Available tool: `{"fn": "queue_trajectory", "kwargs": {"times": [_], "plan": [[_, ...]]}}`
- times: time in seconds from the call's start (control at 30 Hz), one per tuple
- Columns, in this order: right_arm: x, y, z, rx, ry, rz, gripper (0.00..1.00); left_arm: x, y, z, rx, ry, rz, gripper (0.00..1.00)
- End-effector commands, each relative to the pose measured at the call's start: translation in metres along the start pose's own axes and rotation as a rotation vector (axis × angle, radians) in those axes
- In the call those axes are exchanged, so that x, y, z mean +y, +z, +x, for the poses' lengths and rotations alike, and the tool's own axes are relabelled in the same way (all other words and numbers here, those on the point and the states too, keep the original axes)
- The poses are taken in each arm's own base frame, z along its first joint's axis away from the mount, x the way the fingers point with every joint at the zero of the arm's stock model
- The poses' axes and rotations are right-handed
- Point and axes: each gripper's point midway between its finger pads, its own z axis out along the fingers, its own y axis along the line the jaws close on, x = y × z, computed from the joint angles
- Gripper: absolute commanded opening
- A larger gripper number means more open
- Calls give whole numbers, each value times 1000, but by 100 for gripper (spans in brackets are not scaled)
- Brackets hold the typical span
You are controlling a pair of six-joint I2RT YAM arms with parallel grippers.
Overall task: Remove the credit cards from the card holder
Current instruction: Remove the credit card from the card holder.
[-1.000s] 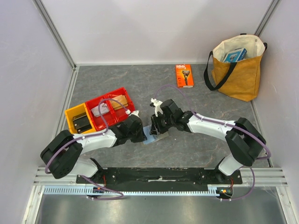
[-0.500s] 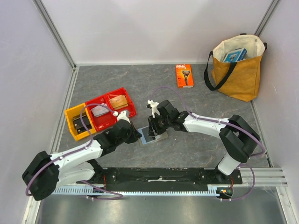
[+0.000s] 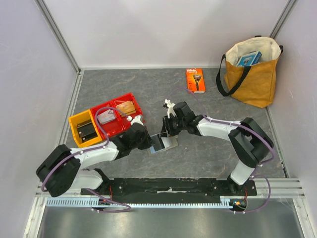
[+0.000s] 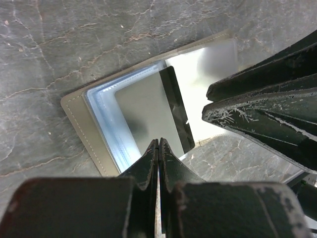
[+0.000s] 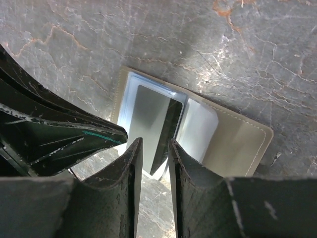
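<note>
The grey card holder lies open on the table between my arms, light blue inside. A card, grey-faced with a black stripe, lies on its open inside and also shows in the right wrist view and, dark, from above. My left gripper is shut, its tips over the holder's left half at the card's near edge. My right gripper hovers over the holder from the far side, its jaws a narrow gap apart above the card's striped end. No tan-orange card shows.
Two red bins and a yellow bin with items stand left of the holder. An orange razor package lies at the back. A tan bag holding a blue box stands at the back right.
My left arm pulled back to the left, then returned to the holder. My right gripper shifted slightly right and farther back. The open holder and its card now show more.
</note>
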Motion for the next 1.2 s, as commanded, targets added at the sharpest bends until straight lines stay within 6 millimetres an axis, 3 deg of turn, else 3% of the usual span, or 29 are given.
{"fn": "queue_trajectory", "kwargs": {"times": [0.0, 0.23, 0.4, 0.57, 0.8, 1.17], "plan": [[0, 11, 2, -10, 51, -90, 33, -14, 11, -15, -34, -17, 44, 2], [-7, 22, 15, 15, 104, -159, 31, 20, 13, 6, 2, -90, -34, 2], [-8, 27, 25, 19, 156, -216, 26, 33, 14, 17, 29, -112, -66, 2], [-4, 26, 27, 7, 186, -283, 20, 39, 13, 23, 47, -112, -83, 2], [-13, 14, 23, -28, 220, -326, 0, 45, 14, 25, 55, -108, -108, 2], [-43, -2, 23, -60, 291, -313, 0, 47, 12, 22, 56, -93, -119, 2]]}}
